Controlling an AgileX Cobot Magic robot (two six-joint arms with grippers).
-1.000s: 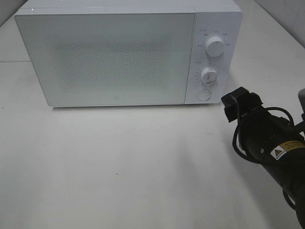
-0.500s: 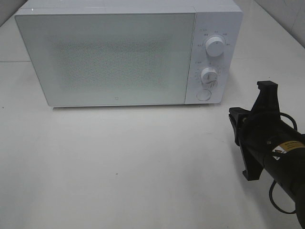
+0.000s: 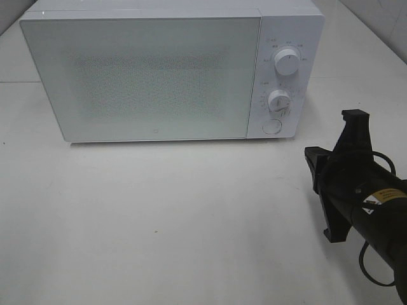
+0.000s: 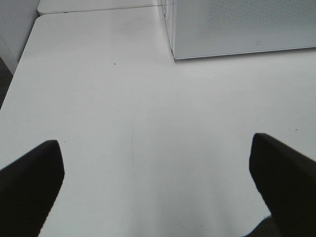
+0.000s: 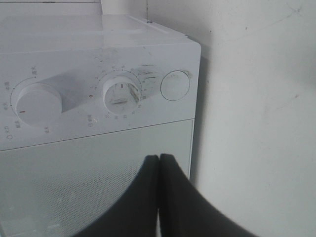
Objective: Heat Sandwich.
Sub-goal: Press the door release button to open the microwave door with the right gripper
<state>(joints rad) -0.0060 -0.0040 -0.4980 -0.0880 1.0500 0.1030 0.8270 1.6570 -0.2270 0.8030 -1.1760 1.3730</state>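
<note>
- Your right claw (image 5: pixel 159 158) is closed, its two fingers pressed flat together with nothing between them. It touches nothing and points at the control strip of the microwave (image 3: pixel 159 76).
- Closed like that, the fingers form one narrow tip, which I judge suits poking rather than grasping. The likely target is the round button (image 5: pixel 175 85) at the foot of the microwave's controls, below the two dials (image 3: pixel 279 101).
- The right arm (image 3: pixel 365 203) sits off the control end of the microwave and a little in front of it, so the reach to the button is short.
- Your left claw (image 4: pixel 154 140) is spread wide and holds nothing. It hangs above the bare bench (image 3: pixel 159 222), out in front of the microwave corner farthest from the controls. There it is out of the way and ready to take something, as I read it.
- The microwave's door (image 3: pixel 140 76) is shut.
- The sandwich does not show in any view. None lies on the bench in front of the microwave, and the frosted door hides the inside, so you cannot tell whether it is in there.
- If the button releases the door, expect the door to swing out over the bench in front of the microwave.
</note>
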